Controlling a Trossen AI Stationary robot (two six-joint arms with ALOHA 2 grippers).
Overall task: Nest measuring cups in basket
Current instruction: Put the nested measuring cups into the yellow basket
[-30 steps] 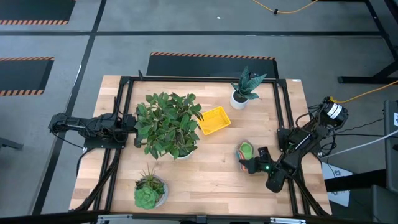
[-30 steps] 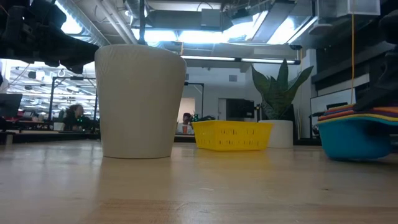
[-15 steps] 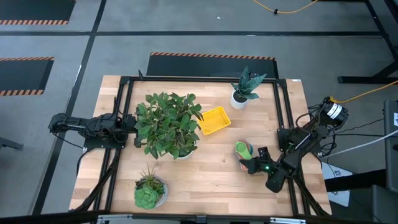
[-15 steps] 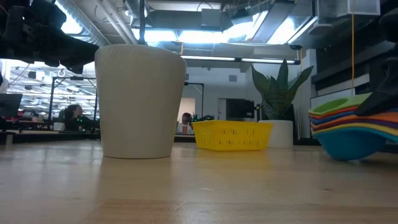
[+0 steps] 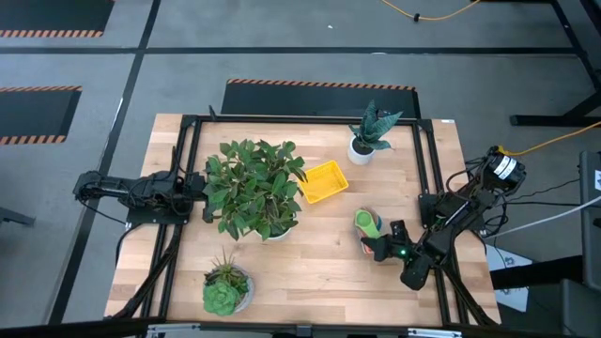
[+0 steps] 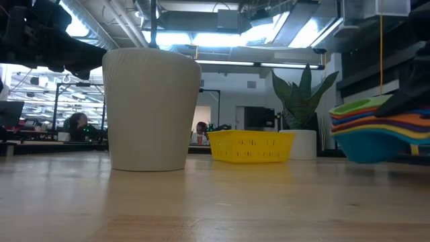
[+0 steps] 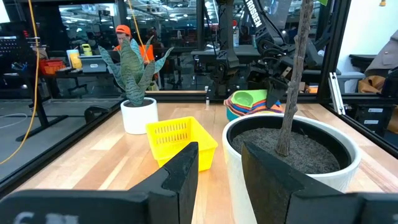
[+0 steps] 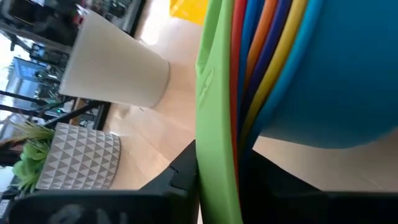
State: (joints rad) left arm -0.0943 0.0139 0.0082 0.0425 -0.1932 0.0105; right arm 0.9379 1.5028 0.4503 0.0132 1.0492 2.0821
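Right gripper (image 5: 376, 248) fingertip shows over the near side of the stacked measuring cups (image 5: 368, 223) in the high view; only the handles' edges and two dark fingers (image 8: 180, 177) show in the right wrist view, clamped on the handle ends, so it holds the stack. Stack cut off at the right edge of the low view; its blue underside appears clear of the table (image 5: 310, 272) there, tilted, though contact cannot be fully settled. Colours counted in the stack: green on top, then red, blue, orange, purple, yellow and a large light blue cup at the bottom, seven visible layers, maybe more too thin to tell. Stack sits right of centre on the table, well apart from the basket (image 5: 322, 181). Basket: one, bright yellow, lying between the big leafy plant (image 5: 254, 186) and the snake plant (image 5: 372, 131); its inside shows nothing in it from above. Plants: three. Leafy plant in a white pot (image 6: 149, 109), which blocks much of the low view; snake plant in a small white pot at the far side; a succulent (image 5: 225, 289) in a patterned pot near the front left. Left gripper (image 5: 199, 184) waits at the left edge of the table, beside the leafy plant's pot, fingers (image 7: 180, 177) narrowly parted, holding nothing. People at desks in the room behind, small and hard to make out.
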